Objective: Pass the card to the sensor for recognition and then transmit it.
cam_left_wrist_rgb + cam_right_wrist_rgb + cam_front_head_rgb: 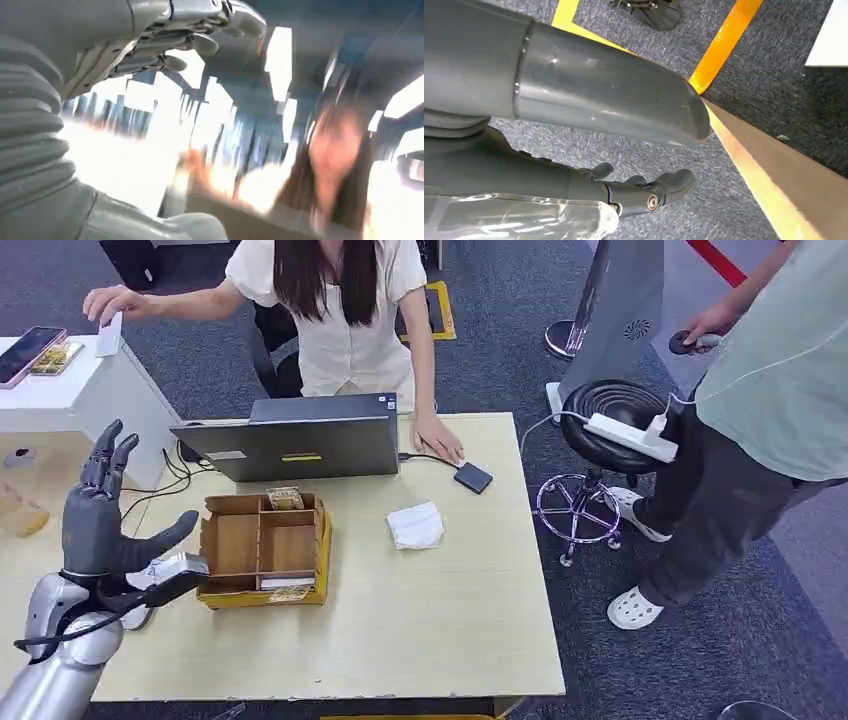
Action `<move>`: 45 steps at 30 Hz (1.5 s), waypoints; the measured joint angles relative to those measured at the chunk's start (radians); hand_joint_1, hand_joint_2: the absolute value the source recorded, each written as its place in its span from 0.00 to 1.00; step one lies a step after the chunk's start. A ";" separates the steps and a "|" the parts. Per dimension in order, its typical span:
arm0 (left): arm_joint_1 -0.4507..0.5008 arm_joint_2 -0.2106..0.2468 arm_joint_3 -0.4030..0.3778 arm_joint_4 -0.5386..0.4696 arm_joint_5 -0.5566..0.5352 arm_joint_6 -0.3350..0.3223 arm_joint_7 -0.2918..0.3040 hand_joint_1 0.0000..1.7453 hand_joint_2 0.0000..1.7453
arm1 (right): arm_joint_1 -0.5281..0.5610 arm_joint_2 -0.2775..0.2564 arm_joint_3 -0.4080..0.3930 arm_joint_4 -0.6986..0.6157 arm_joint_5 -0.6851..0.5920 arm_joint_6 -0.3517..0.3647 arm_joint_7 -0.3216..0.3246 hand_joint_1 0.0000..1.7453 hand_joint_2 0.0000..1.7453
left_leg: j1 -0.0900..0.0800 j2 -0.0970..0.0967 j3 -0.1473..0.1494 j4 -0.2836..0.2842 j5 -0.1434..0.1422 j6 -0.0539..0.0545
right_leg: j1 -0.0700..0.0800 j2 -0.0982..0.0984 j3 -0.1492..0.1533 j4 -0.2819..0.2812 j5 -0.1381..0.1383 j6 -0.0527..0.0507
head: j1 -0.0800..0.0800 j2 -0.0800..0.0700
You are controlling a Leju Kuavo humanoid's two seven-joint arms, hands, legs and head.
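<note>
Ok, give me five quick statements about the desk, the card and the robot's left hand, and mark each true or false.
1. The left hand is raised, fingers spread, holding nothing. True.
2. The white card is in the robot's hand. False: the seated person's hand holds it.
3. The cardboard organizer sits before the laptop. True.
4. The black sensor lies inside the organizer. False: it lies on the table.
5. The laptop is closed flat. False: it is open.

Laptop (300, 445) and cardboard tray (262, 550) stand between the raised left robot hand (98, 515) and sensor (473, 477).
</note>
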 joint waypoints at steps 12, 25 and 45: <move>0.209 0.227 0.132 -0.089 0.034 -0.380 0.125 0.00 1.00 | 0.021 0.000 -0.039 0.005 -0.009 -0.012 -0.013 0.00 0.00 | 0.001 0.000 -0.002 0.000 0.000 0.000 | 0.001 0.000 -0.001 0.000 -0.001 0.000 | 0.000 0.000; 0.427 0.381 0.174 -0.267 -0.300 -0.261 0.157 0.00 1.00 | 0.022 0.000 -0.086 0.006 -0.035 -0.016 -0.026 0.00 0.00 | 0.001 0.000 -0.001 0.000 0.000 0.000 | 0.001 0.000 -0.001 0.000 -0.001 0.000 | 0.000 0.000; 0.504 0.260 -0.040 -0.389 -0.706 -0.174 0.481 0.00 1.00 | 0.044 0.010 -0.159 0.021 -0.067 -0.036 -0.043 0.00 0.00 | 0.000 -0.002 -0.002 0.000 0.000 0.000 | 0.000 -0.003 -0.001 -0.001 -0.001 0.000 | 0.000 0.000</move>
